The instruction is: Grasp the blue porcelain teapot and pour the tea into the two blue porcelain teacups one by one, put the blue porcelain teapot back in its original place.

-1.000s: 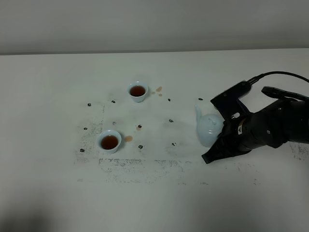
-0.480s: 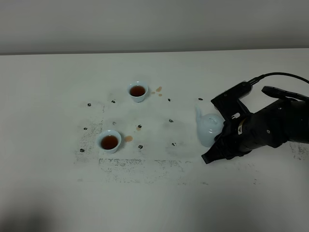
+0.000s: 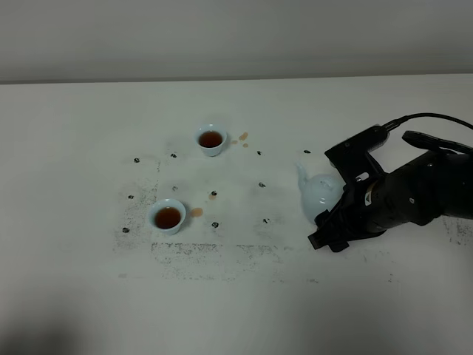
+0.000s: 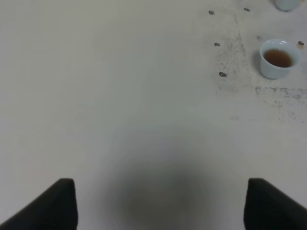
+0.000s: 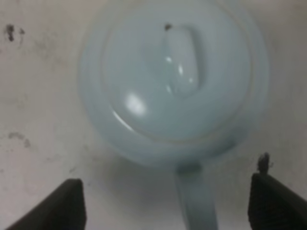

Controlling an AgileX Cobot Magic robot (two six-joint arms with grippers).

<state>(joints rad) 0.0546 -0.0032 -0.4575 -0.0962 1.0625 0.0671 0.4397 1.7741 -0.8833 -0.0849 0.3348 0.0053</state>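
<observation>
The blue porcelain teapot point(image 3: 318, 194) stands upright on the white table at the right, its spout toward the cups. My right gripper point(image 3: 331, 201) is over its handle side and hides the handle in the high view. In the right wrist view the teapot point(image 5: 172, 86) fills the frame from above. The right gripper point(image 5: 172, 203) is open, and the handle point(image 5: 193, 206) lies between the spread fingertips without touching them. Two blue porcelain teacups hold brown tea: the far teacup point(image 3: 211, 139) and the near teacup point(image 3: 168, 217). My left gripper point(image 4: 163, 203) is open over bare table, with the near teacup point(image 4: 277, 58) ahead of it.
Small tea drips point(image 3: 242, 137) lie beside the far cup, and one drip point(image 3: 196, 212) lies beside the near cup. Dark specks and scuffs point(image 3: 214, 248) mark the table around the cups. The table's far edge meets the wall point(image 3: 236, 37).
The right gripper's jaws have spread apart and let go of the teapot's handle. The teapot stays where it stood, and the cups have not moved.
</observation>
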